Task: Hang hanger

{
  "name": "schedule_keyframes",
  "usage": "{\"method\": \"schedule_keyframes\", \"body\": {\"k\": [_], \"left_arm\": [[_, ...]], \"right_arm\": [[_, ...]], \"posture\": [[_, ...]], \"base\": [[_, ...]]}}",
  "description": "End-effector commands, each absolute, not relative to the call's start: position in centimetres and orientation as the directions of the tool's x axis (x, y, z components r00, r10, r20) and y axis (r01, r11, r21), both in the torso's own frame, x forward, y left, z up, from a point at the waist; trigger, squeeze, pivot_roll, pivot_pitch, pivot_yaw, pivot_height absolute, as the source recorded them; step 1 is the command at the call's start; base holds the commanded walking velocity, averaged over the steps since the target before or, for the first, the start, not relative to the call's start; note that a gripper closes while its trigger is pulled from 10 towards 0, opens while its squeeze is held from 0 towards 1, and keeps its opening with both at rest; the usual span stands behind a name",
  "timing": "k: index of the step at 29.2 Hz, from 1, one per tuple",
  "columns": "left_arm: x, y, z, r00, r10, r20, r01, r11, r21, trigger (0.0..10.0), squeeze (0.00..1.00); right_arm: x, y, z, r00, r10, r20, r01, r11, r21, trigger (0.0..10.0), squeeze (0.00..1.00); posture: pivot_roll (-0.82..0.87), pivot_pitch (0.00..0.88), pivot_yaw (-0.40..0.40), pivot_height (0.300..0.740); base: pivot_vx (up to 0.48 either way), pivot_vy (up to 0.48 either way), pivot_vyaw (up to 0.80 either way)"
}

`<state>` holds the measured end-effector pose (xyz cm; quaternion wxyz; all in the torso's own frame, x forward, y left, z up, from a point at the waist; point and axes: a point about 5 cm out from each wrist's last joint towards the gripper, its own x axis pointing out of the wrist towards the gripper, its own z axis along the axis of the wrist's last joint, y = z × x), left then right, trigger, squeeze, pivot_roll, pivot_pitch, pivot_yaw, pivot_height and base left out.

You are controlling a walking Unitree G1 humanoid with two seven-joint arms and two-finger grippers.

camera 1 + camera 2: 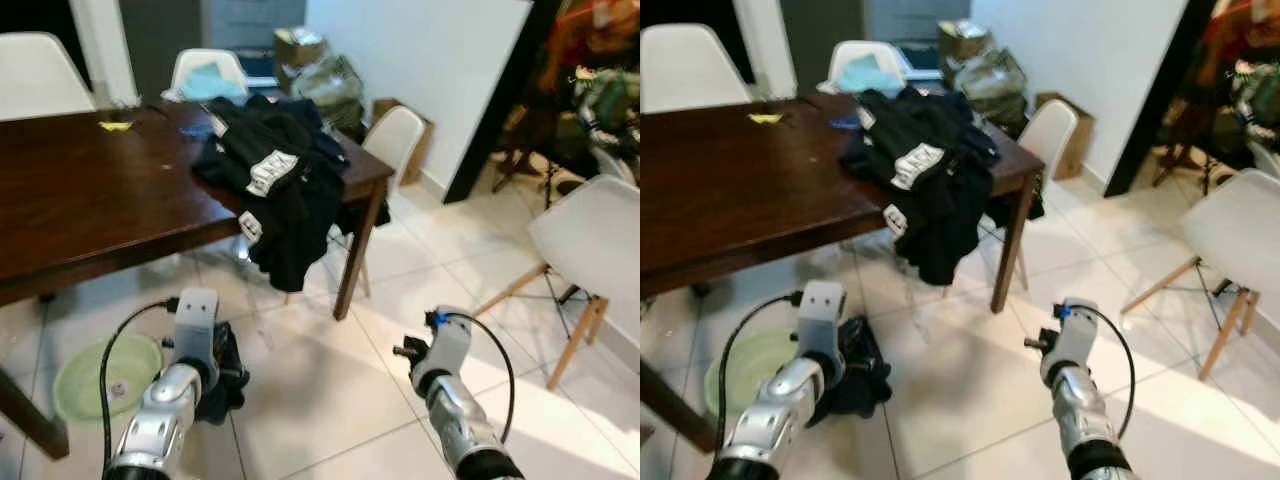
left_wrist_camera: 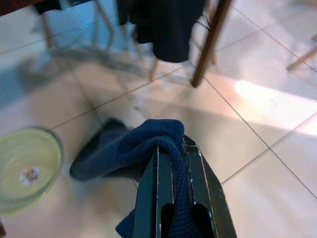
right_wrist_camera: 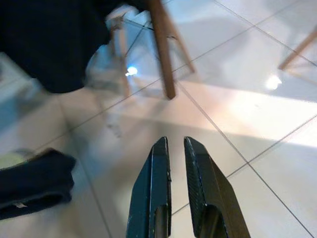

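My left gripper [image 2: 171, 145] is shut on a bunched dark blue garment [image 2: 133, 148], which hangs low over the tiled floor beside the table; the same cloth shows under my left wrist [image 1: 225, 375]. A heap of black clothes [image 1: 275, 175] with a white printed patch lies on the dark wooden table's [image 1: 80, 200] near corner and droops over its edge. My right gripper [image 3: 174, 143] is low over the tiles, its fingers close together with nothing between them. I see no hanger.
A pale green basket [image 1: 105, 378] sits on the floor under the table, left of my left arm. White chairs stand at the table's far corner [image 1: 393, 140] and at the right [image 1: 590, 240]. Boxes and bags [image 1: 320, 70] are piled by the back wall.
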<state>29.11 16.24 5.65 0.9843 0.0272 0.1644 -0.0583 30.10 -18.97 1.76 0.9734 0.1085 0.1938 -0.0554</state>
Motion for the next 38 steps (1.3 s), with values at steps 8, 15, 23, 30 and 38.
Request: {"method": "schedule_keyframes", "body": {"k": [8, 15, 23, 30, 38], "left_arm": [[30.3, 16.5, 6.3, 0.954, -0.051, -0.297, 0.068, 0.997, 0.046, 10.0, 0.00], [30.9, 17.2, 8.3, 0.980, -0.026, -0.196, 0.040, 0.997, 0.066, 10.0, 0.00], [30.3, 17.5, 6.7, 0.961, -0.052, -0.272, 0.093, 0.986, 0.141, 10.0, 0.00], [31.3, 16.9, 7.9, 0.978, -0.041, -0.203, 0.058, 0.995, 0.079, 10.0, 0.00], [31.1, 17.5, 6.8, 0.971, 0.035, -0.237, -0.014, 0.996, 0.091, 10.0, 0.00]], "right_arm": [[31.0, -17.3, 2.4, 0.925, -0.102, -0.366, 0.195, 0.954, 0.228, 10.0, 0.00], [30.4, -17.5, 1.7, 0.921, -0.095, -0.378, 0.183, 0.962, 0.204, 10.0, 0.00], [31.5, -17.8, 3.4, 0.944, -0.138, -0.301, 0.207, 0.955, 0.211, 10.0, 0.00], [31.5, -17.0, 3.0, 0.937, -0.106, -0.333, 0.182, 0.961, 0.208, 10.0, 0.00], [32.1, -17.4, 3.8, 0.944, -0.110, -0.310, 0.175, 0.965, 0.193, 10.0, 0.00]], "posture": [[-0.03, 0.026, -0.048, 0.740], [0.01, 0.032, -0.054, 0.740], [-0.01, 0.039, -0.019, 0.740], [0.00, 0.024, -0.060, 0.740], [-0.04, 0.031, -0.063, 0.740]], "base": [[0.000, 0.000, -0.80], [0.000, 0.000, -0.80], [0.000, 0.000, -0.80], [0.000, 0.000, -0.80], [0.000, 0.000, -0.80]]}}
